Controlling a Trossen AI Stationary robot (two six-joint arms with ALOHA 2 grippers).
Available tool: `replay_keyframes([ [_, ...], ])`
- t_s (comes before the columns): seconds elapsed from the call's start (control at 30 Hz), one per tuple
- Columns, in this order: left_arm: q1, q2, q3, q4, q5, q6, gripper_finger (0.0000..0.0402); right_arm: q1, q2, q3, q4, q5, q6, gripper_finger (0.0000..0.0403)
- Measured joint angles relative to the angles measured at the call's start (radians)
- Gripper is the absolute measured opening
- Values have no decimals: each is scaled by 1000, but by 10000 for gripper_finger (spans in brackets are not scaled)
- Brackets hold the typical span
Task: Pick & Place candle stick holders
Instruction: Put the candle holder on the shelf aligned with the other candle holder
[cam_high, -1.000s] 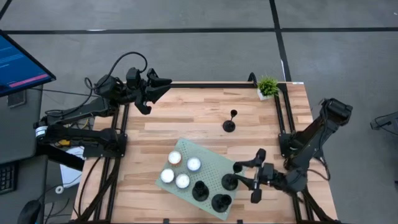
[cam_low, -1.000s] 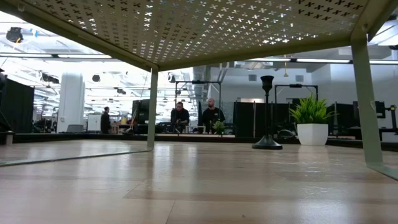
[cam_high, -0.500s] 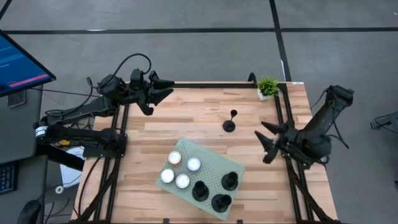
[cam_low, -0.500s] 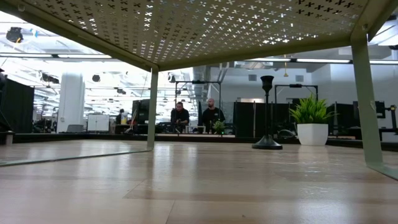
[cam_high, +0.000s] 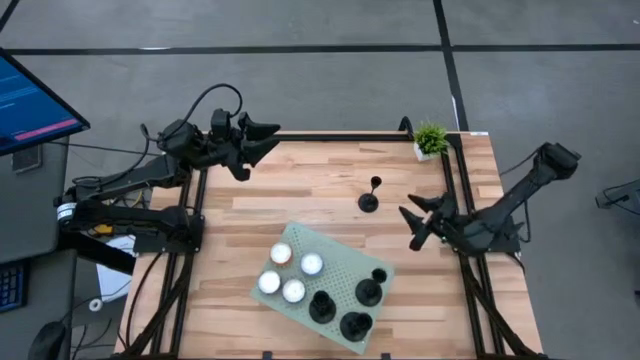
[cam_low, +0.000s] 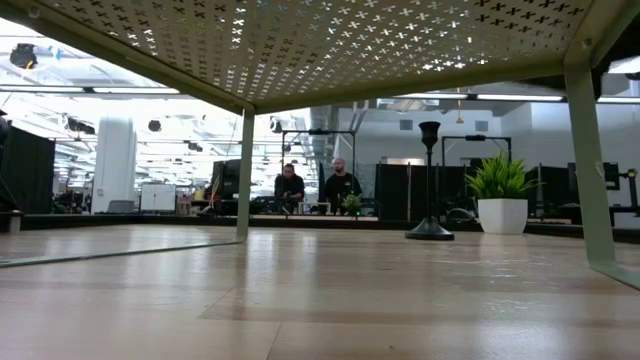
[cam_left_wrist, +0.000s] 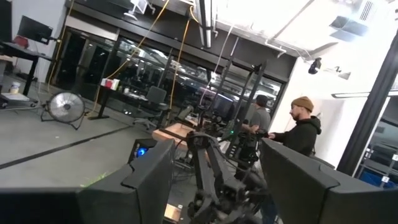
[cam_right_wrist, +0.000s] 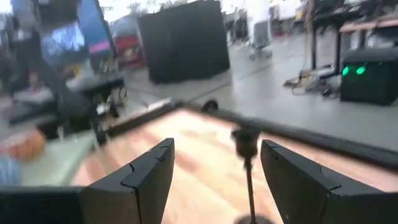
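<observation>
One black candle stick holder (cam_high: 370, 199) stands alone by its round base on the wooden table (cam_high: 300, 190), far of centre. It also shows in the low view (cam_low: 430, 180) and the right wrist view (cam_right_wrist: 247, 168). Three more black holders (cam_high: 355, 325) stand on the green perforated tray (cam_high: 335, 262). My right gripper (cam_high: 407, 228) is open and empty, just right of the lone holder, which the wrist view shows ahead of the open fingers (cam_right_wrist: 216, 146). My left gripper (cam_high: 262, 148) is open and empty over the table's far left corner.
Several white tealight candles (cam_high: 290, 272) sit on the tray's left half. A small potted plant (cam_high: 431, 138) stands at the far right corner and shows in the low view (cam_low: 497, 190). Bare wood lies between the tray and the far edge. People stand in the room behind.
My right gripper has left the tray's near right corner, where one holder stays standing. It has gone up and toward the table's far edge, then left toward the lone holder, staying open.
</observation>
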Motion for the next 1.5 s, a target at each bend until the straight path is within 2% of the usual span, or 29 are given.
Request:
replay_keyframes([
  [0.13, 0, 0, 0, 0, 0, -3, 234, -116, 1, -5, -235, -230, 171, 228],
  [0.33, -1, 0, 0, 0, 0, -3, 234, -359, -1, 31, -477, -582, 253, 224],
  [0.43, 0, 6, 0, -1, 0, -3, 234, -485, 2, 32, -513, -732, 249, 226],
  [0.63, 0, 16, 0, -6, 0, -3, 234, -702, 2, 32, -466, -947, 96, 229],
  [0.8, 0, 29, 0, -5, 0, 0, 234, -846, 46, 33, -391, -1094, -2, 230],
  [0.93, 0, 34, 0, -6, 0, 0, 234, -918, 124, 34, -315, -1195, -50, 229],
  [1.27, 0, 32, 0, -6, 0, -3, 234, -1011, 366, 34, -57, -1324, -115, 216],
  [1.5, -1, 32, 0, -6, 0, -3, 234, -1028, 521, 96, -13, -1391, -171, 211],
])
